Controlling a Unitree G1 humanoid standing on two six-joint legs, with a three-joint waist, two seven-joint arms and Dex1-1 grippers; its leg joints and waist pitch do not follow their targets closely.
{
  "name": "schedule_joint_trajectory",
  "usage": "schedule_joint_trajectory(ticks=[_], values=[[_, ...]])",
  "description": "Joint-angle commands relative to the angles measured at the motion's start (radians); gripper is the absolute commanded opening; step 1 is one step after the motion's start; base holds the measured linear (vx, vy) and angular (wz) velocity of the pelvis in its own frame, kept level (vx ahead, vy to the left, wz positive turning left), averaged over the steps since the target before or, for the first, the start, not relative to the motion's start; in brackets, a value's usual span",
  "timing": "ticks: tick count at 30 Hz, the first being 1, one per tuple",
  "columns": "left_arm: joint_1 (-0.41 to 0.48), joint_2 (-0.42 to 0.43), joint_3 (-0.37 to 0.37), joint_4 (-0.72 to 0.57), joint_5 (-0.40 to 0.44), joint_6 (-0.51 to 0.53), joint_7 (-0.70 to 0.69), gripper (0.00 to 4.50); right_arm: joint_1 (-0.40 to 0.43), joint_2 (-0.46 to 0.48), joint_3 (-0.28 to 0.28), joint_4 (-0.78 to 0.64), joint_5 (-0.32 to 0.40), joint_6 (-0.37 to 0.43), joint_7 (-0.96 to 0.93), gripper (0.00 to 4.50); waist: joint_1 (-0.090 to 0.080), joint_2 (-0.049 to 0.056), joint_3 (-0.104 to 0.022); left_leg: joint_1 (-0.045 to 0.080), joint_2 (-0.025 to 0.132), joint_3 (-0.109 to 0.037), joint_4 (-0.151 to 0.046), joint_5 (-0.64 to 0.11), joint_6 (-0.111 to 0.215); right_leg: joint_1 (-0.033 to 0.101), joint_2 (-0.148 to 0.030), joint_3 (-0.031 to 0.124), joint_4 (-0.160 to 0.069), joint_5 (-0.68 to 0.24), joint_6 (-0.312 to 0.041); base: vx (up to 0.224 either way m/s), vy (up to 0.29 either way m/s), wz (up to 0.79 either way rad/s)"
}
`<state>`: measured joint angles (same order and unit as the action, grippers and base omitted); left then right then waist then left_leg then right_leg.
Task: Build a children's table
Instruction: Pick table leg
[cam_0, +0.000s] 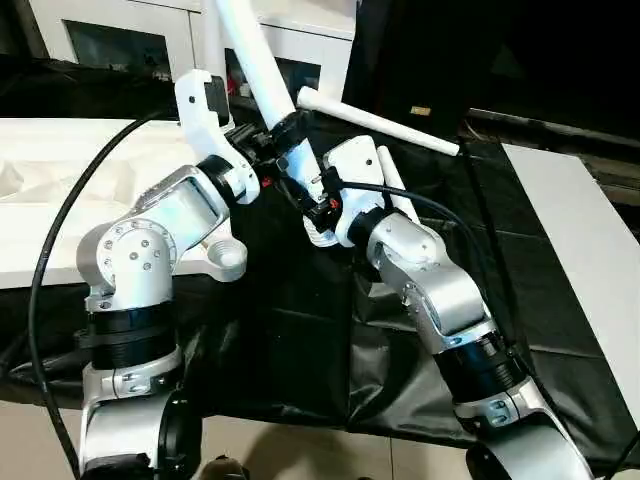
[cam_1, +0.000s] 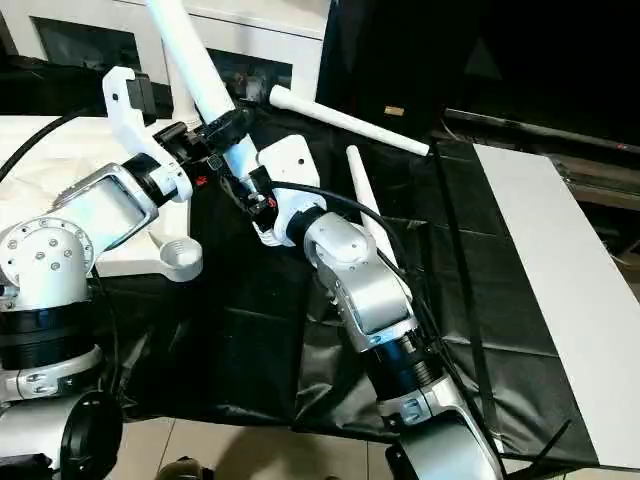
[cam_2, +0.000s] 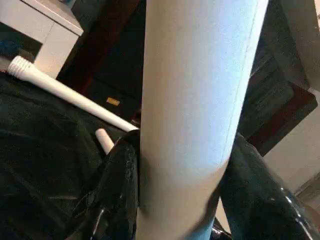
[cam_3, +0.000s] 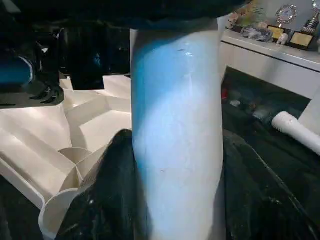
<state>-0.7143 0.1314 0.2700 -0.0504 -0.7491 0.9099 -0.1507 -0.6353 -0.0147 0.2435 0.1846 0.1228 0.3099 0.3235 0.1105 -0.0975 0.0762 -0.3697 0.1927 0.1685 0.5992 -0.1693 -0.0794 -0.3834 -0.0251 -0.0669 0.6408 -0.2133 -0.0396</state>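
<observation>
A long white tapered leg slants up from between my two arms, its lower end over the black cloth. My left gripper is shut on its shaft; in the left wrist view the black fingers press on both sides of it. Just below, my right gripper is shut on the same leg near its lower end, fingers hugging it. The white tabletop lies ribbed side up at the left, a round corner socket near my left elbow. Two more legs lie on the cloth behind my right arm.
A black cloth covers the work surface. A white cabinet with dark glass doors stands at the back. A pale board runs along the right side. A black cable loops beside my left arm.
</observation>
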Motion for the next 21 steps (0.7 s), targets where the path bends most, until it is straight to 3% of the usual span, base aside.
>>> schedule_joint_trajectory(ticks=[1,5,6,9,12,13,16,21], values=[[-0.004,-0.009,-0.014,-0.024,-0.020,-0.002,-0.025,1.94,-0.008,-0.004,-0.019,0.016,-0.001,-0.011,0.001,1.86,-0.003,0.028,-0.074,0.018,0.042,-0.018,-0.069,-0.169,-0.073,0.044,-0.109,0.066,-0.077,-0.122,-0.061,0.000,0.000,0.00],[-0.005,-0.005,-0.005,-0.026,-0.036,0.001,-0.033,1.93,-0.010,-0.001,-0.024,0.017,-0.006,-0.020,0.004,1.86,-0.004,0.028,-0.074,0.017,0.041,-0.018,-0.069,-0.163,-0.073,0.045,-0.109,0.066,-0.076,-0.107,-0.066,0.000,0.000,0.00],[-0.007,-0.004,-0.002,-0.026,-0.038,0.001,-0.034,1.93,-0.011,-0.001,-0.025,0.018,-0.004,-0.026,0.011,2.21,-0.004,0.028,-0.074,0.018,0.041,-0.018,-0.069,-0.165,-0.073,0.045,-0.109,0.066,-0.076,-0.110,-0.065,0.000,0.000,0.00],[-0.012,0.011,0.006,-0.024,-0.045,0.005,-0.047,1.93,-0.013,0.010,-0.056,-0.018,0.099,0.031,0.100,2.58,-0.003,0.029,-0.074,0.019,0.041,-0.018,-0.070,-0.185,-0.060,0.045,-0.109,0.067,-0.078,-0.124,-0.064,0.000,0.000,0.00],[-0.016,0.060,0.002,-0.032,-0.070,0.049,-0.097,1.90,-0.039,-0.020,-0.122,-0.071,0.264,0.202,0.215,2.96,-0.002,0.029,-0.075,0.020,0.043,-0.020,-0.070,-0.169,-0.049,0.046,-0.108,0.066,-0.076,-0.104,-0.068,0.000,0.000,0.00],[-0.016,0.060,0.002,-0.032,-0.070,0.049,-0.097,1.90,-0.039,-0.020,-0.122,-0.071,0.264,0.202,0.215,2.96,-0.002,0.029,-0.074,0.019,0.043,-0.019,-0.070,-0.165,-0.051,0.046,-0.107,0.065,-0.075,-0.101,-0.071,0.000,0.000,0.00],[-0.017,0.090,0.009,-0.042,-0.105,0.095,-0.132,1.89,-0.064,-0.088,-0.148,-0.091,0.328,0.299,0.302,3.28,0.003,0.030,-0.075,0.019,0.042,-0.018,-0.068,-0.148,-0.055,0.047,-0.108,0.065,-0.074,-0.092,-0.078,0.000,0.000,0.00],[-0.028,0.136,0.021,-0.035,-0.156,0.138,-0.189,1.88,-0.103,-0.224,-0.229,-0.081,0.471,0.500,0.449,3.66,0.014,0.030,-0.074,0.017,0.040,-0.017,-0.067,-0.147,-0.053,0.051,-0.107,0.065,-0.081,-0.127,-0.070,0.000,0.000,0.00]])
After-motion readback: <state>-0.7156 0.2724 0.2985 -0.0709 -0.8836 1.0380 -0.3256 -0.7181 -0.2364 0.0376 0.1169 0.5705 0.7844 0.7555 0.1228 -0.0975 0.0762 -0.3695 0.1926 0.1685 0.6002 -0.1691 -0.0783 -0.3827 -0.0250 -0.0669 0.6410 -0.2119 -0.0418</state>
